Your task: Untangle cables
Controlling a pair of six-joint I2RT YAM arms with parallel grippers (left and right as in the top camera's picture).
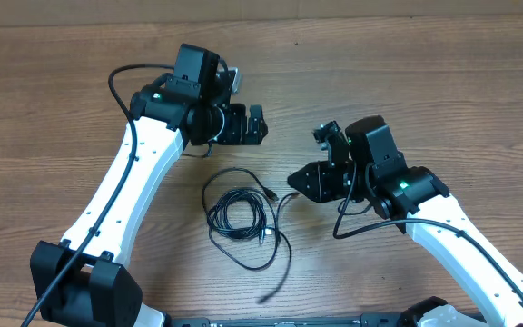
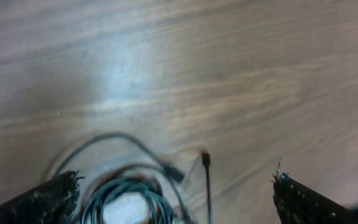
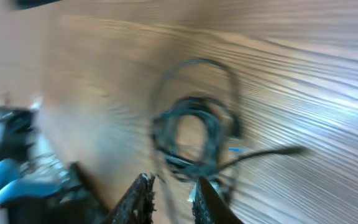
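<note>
The overhead view is sharp and evenly lit, with only soft shadows on the table (image 1: 53, 109). Both wrist views are blurred, and the left one shows a pale glare patch.

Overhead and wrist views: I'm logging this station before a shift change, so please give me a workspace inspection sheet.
Surface: wooden table, bare grain.
Job's things: cables in a loose coil, strands trailing, lying between the arms.
Clutter: nothing seen.
Grippers: left gripper wide open, empty; right gripper slightly parted beside the coil, nothing clearly held.
Cables: arm wires looped along both arms.
Surroundings: blurred blue, white and dark things past the table's edge.
</note>
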